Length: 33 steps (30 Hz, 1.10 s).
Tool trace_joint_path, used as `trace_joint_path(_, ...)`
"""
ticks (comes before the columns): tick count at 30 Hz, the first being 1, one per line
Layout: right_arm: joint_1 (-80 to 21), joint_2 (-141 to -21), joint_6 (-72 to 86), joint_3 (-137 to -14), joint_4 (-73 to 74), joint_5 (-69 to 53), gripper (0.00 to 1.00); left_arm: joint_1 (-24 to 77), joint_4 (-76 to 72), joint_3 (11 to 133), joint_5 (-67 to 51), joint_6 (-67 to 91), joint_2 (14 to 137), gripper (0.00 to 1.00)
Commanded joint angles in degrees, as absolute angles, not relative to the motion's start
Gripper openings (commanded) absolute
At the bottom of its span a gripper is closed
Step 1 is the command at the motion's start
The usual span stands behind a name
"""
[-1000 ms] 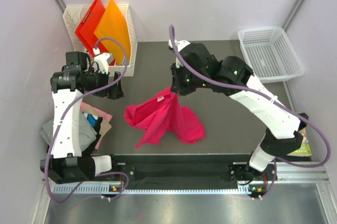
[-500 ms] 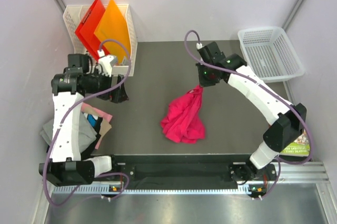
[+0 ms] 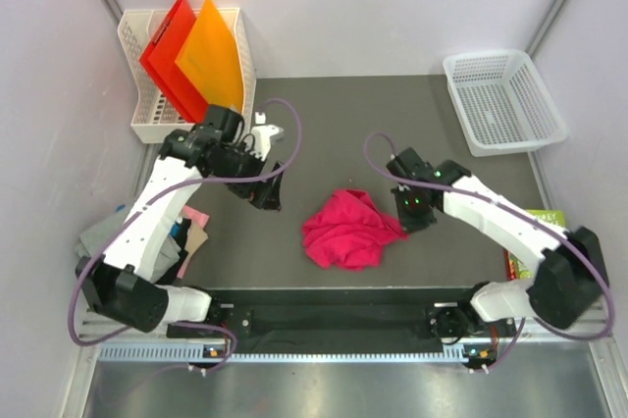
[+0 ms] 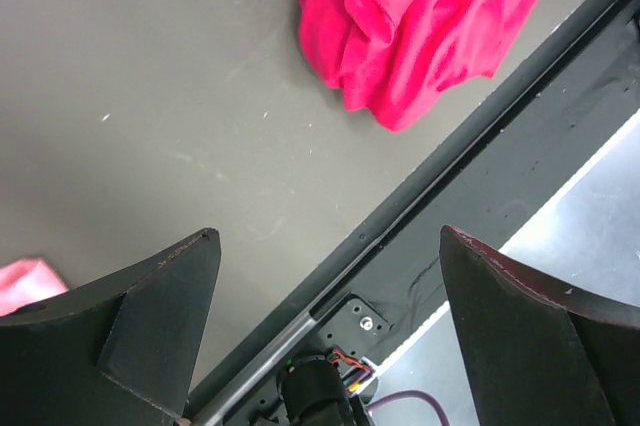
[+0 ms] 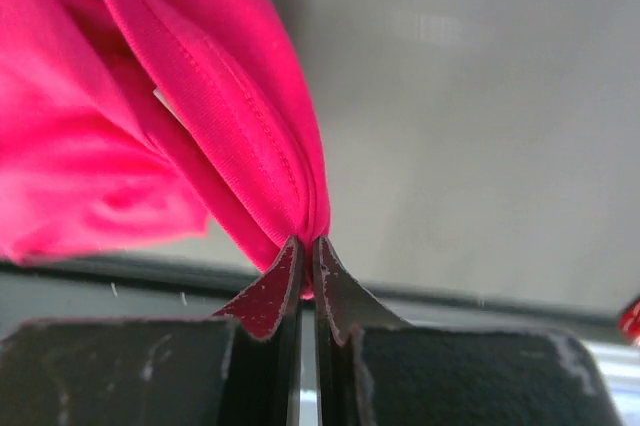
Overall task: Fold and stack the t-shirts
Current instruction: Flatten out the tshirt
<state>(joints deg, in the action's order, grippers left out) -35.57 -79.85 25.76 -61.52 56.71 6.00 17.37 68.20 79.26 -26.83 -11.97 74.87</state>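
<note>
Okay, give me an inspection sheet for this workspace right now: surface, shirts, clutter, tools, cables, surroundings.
Surface: dark table, a few light specks.
Job's things: magenta shirt crumpled near the front edge, not folded; small folded shirts piled at the left edge, partly hidden by the left arm.
Clutter: white rack holding a red folder and an orange folder; white basket, empty; green book, mostly hidden.
Tools: left tool open over bare table, holding nothing; right tool shut on a hem of the magenta shirt.
Cables: purple cables loop off both arms, clear of the cloth.
Surroundings: pale walls; metal ledge at the near edge.
</note>
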Motion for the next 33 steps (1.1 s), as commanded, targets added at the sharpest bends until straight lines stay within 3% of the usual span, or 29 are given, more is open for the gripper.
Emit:
trace_joint_path(1,-40.58,-71.37,33.99,-55.38,60.02,3.61,0.00,21.52,62.76,78.31,-24.18,-10.37,79.00,0.95)
trace_joint_path(7,-44.91,-70.75,37.53,-51.42,64.86,3.26,0.01,23.29,59.86,79.27,-23.73,-10.90,84.81,0.94)
trace_joint_path(9,-44.91,-71.19,37.62,-51.33,65.21,0.62,0.14,23.29,59.68,79.80,-24.08,-10.72,86.65,0.94)
trace_joint_path(10,-44.91,-71.71,36.92,-51.76,65.30,0.35,0.35,23.55,59.59,80.24,-24.34,-10.72,87.18,0.94)
trace_joint_path(11,-44.74,-73.20,36.31,-53.68,65.65,1.83,0.38,23.73,59.42,80.33,-24.43,-10.81,88.06,0.94)
trace_joint_path(16,-36.77,-81.29,28.32,-62.65,62.50,8.97,0.41,24.87,59.59,82.43,-23.99,-10.99,90.35,0.94)
trace_joint_path(24,-30.42,-90.61,23.65,-67.41,49.58,7.65,0.29,24.96,61.52,82.62,-22.24,-11.69,90.35,0.94)
trace_joint_path(31,-29.27,-94.04,22.94,-69.16,44.21,-2.52,0.28,24.87,61.44,81.39,-20.74,-12.04,89.65,0.94)
trace_joint_path(33,-29.18,-94.39,22.94,-69.78,43.60,-4.56,0.34,24.87,61.44,81.47,-20.48,-12.04,89.73,0.94)
